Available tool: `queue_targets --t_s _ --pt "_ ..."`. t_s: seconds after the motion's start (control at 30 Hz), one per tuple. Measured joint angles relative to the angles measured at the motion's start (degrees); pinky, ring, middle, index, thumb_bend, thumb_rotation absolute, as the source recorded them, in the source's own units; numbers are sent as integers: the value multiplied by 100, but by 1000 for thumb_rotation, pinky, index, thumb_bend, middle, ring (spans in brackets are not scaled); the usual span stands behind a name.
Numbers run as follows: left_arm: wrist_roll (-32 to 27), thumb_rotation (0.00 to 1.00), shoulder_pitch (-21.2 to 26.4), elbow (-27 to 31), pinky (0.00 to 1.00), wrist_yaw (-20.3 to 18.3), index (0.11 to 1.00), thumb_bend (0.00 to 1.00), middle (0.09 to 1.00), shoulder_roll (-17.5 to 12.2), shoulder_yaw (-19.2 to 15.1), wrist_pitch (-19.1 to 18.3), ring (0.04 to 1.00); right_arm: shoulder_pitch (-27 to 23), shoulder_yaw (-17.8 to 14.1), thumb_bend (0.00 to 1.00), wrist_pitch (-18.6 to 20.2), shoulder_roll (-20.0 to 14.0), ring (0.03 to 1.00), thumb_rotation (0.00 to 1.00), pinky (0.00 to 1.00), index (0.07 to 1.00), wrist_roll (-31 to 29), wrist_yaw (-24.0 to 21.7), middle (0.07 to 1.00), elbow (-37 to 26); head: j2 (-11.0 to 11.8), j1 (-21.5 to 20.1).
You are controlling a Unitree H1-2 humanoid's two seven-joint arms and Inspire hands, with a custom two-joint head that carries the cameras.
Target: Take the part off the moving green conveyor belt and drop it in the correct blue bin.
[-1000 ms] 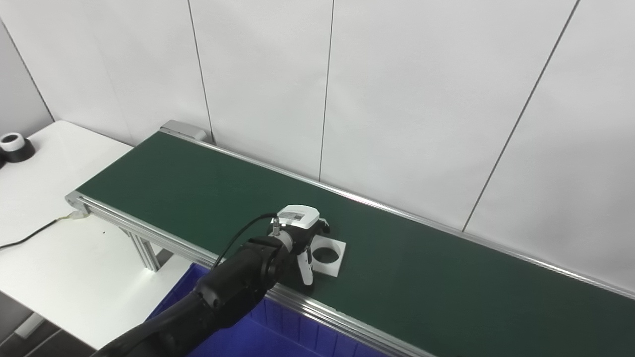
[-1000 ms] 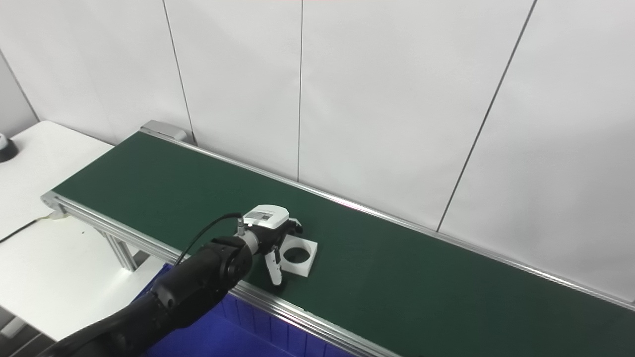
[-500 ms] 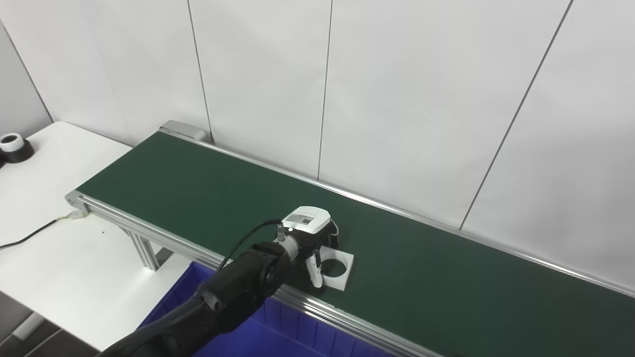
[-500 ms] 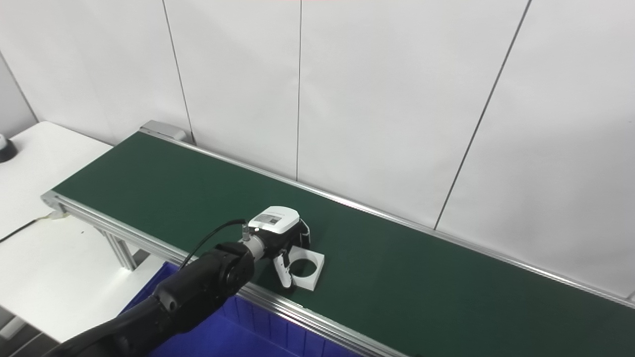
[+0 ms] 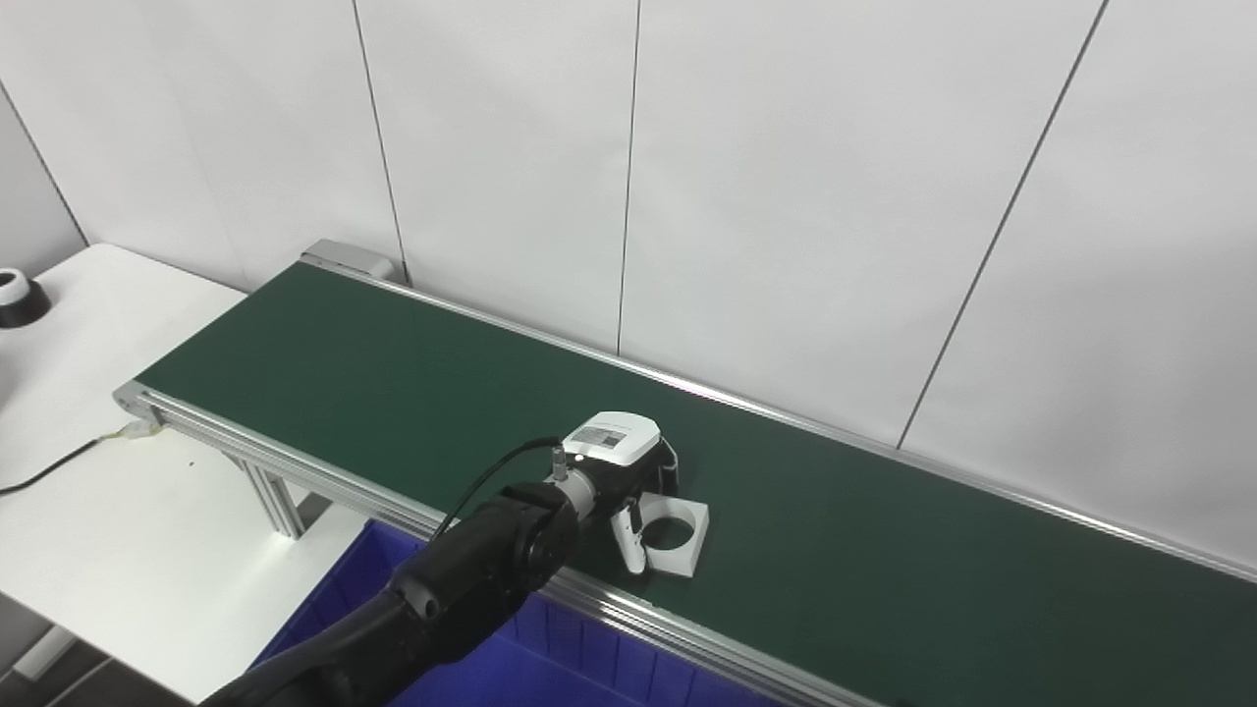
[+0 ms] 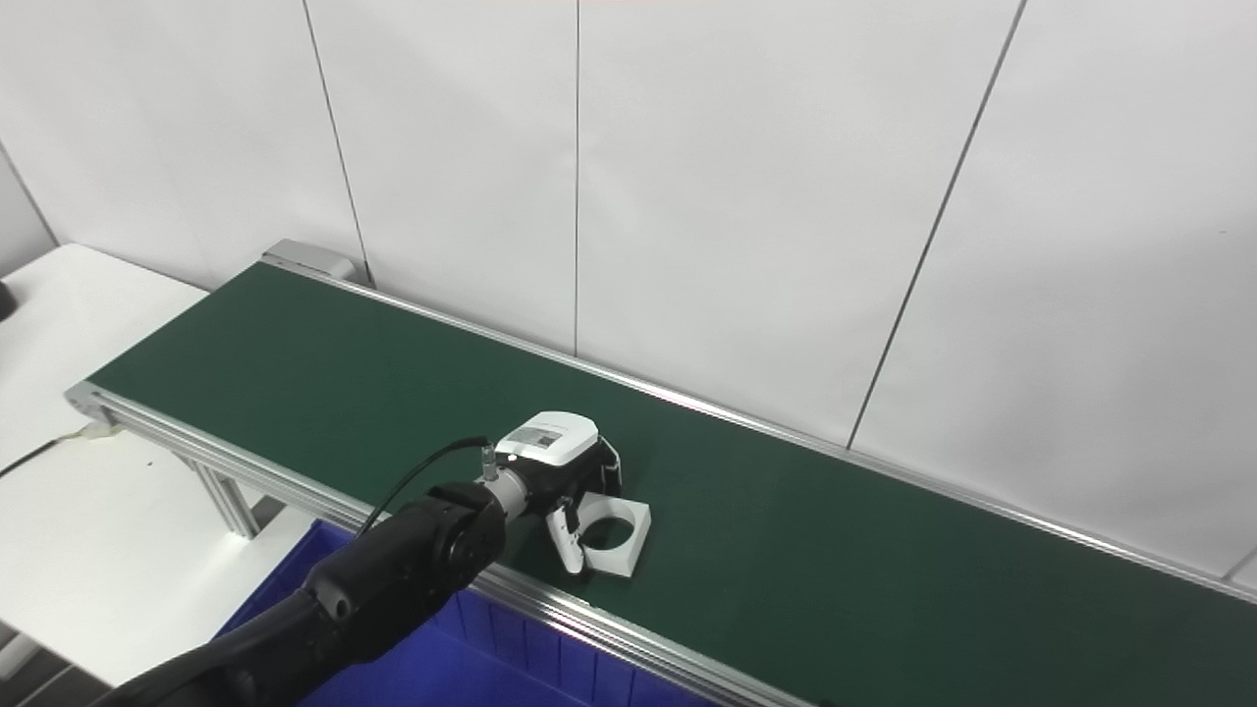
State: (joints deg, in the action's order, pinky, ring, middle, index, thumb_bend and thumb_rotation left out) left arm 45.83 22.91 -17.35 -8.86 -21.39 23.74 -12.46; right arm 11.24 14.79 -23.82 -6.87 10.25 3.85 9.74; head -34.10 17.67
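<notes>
Now | left hand [image 5: 628,481] over belt [image 5: 393,383], fingers set around the part [image 5: 678,535], grip not clear | part lies on belt near front rail | bin [image 5: 471,668] below | right hand unseen

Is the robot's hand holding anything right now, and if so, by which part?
The left hand is at the white square part with the round hole, fingers along its left edge. The part lies on the green belt; a closed hold cannot be told.
</notes>
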Motion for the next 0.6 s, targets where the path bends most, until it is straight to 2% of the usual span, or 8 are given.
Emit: queue_targets --t_s 0.27,0.43,0.6 --pt "9 0 -292 734 769 -325 482 515 546 -125 -153 -184 636 -4 0 584 0 -12 685 450 610 812 -9 1 749 13 44 -18" --pt "128 0 -288 1462 786 -579 481 514 551 -278 -329 -355 652 -21 -3 590 0 -18 682 459 606 811 -27 0 748 26 61 -35" --pt "277 0 -251 1928 830 -865 480 513 554 -314 -413 -466 673 -32 -2 588 0 -25 684 453 607 810 -24 0 748 65 79 -53"
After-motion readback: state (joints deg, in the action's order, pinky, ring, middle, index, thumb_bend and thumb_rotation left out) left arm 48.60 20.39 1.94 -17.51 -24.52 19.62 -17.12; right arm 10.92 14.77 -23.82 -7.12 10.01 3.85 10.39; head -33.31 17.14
